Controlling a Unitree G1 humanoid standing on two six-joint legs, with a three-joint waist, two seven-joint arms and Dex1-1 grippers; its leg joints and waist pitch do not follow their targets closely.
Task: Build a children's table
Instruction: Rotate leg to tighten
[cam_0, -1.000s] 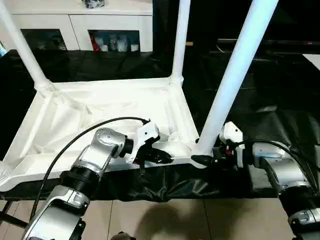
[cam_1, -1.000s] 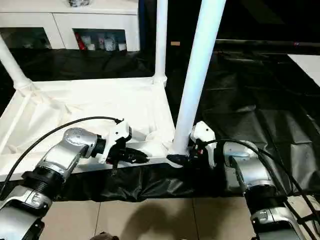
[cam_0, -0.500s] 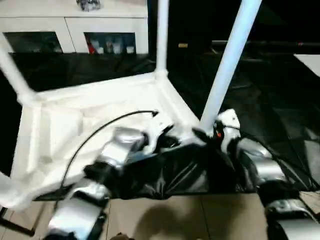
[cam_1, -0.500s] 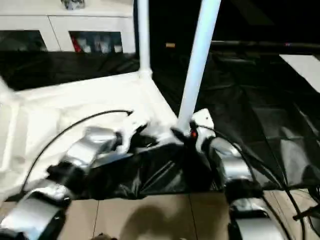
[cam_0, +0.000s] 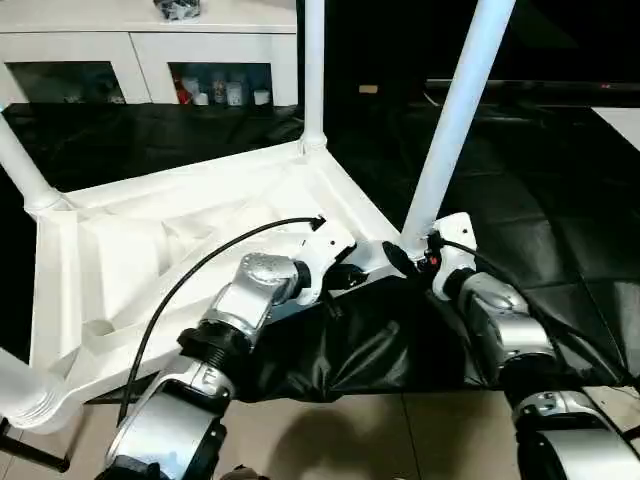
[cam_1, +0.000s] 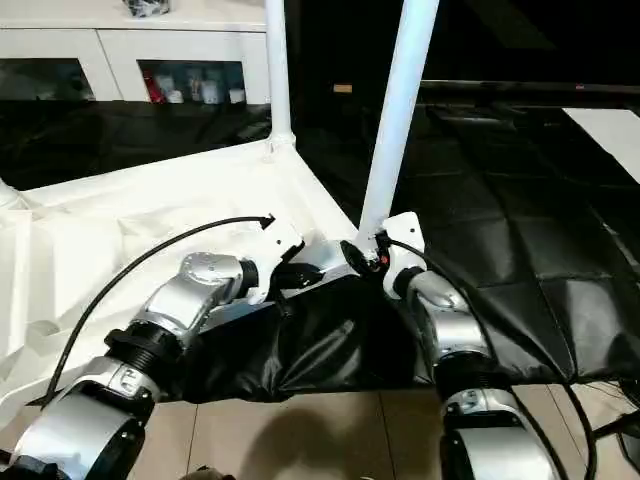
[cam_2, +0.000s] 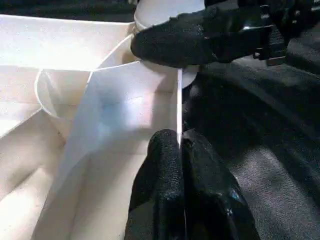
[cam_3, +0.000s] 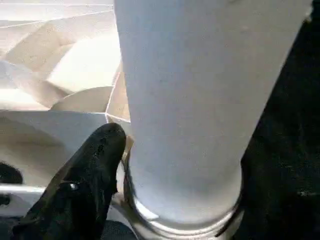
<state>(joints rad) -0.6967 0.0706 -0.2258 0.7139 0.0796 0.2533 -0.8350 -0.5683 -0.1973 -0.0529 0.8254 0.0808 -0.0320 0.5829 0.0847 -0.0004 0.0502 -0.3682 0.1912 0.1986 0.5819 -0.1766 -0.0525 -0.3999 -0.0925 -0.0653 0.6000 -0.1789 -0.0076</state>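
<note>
Now you have the children's table (cam_0: 190, 240) lying upside down on the black-draped desk (cam_0: 560, 260), its legs pointing up. Your left gripper (cam_2: 180, 150) is pinched together on the thin raised rim (cam_2: 178, 107) of the top, right beside the near corner socket (cam_0: 395, 262). Just past that gripper's tips, your right gripper (cam_0: 400, 262) sits at the same socket, at the foot of the near leg (cam_0: 455, 120). One black finger (cam_3: 82, 185) presses against the leg's base; its jaws stand wide, and you cannot tell whether they clamp the leg. Beyond both grippers another leg (cam_0: 313, 70) rises from the far corner, with a white cabinet (cam_0: 150, 50) behind.
</note>
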